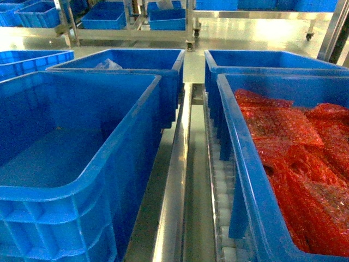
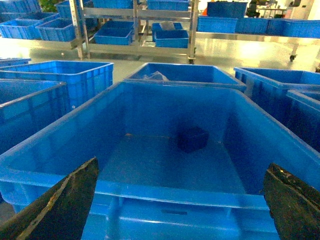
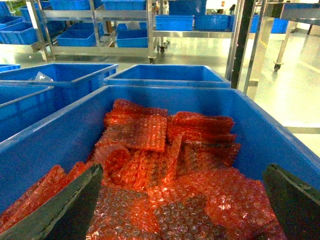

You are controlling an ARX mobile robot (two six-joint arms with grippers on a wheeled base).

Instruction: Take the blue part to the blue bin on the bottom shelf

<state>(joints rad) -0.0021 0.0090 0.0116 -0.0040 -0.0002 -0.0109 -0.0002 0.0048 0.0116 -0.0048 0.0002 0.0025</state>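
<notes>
The blue part (image 2: 193, 138), a small dark blue block, lies on the floor of a large blue bin (image 2: 165, 186) near its far wall. My left gripper (image 2: 181, 165) hangs open just short of that bin's near rim, with nothing between its fingers (image 2: 65, 200). My right gripper (image 3: 182, 167) is open too, over a bin (image 3: 280, 140) filled with red bubble wrap (image 3: 150, 150). Far back, a metal rack's bottom shelf carries blue bins (image 2: 113, 34) (image 2: 171, 36). No gripper shows in the head view, and the part is hidden there.
Large blue bins (image 1: 71, 147) (image 1: 240, 164) stand left and right of a metal roller rail (image 1: 191, 180). Behind them are more bins (image 1: 131, 63) (image 1: 262, 60), one holding a clear bag (image 1: 108, 64). The rack (image 1: 131, 16) stands across a shiny floor.
</notes>
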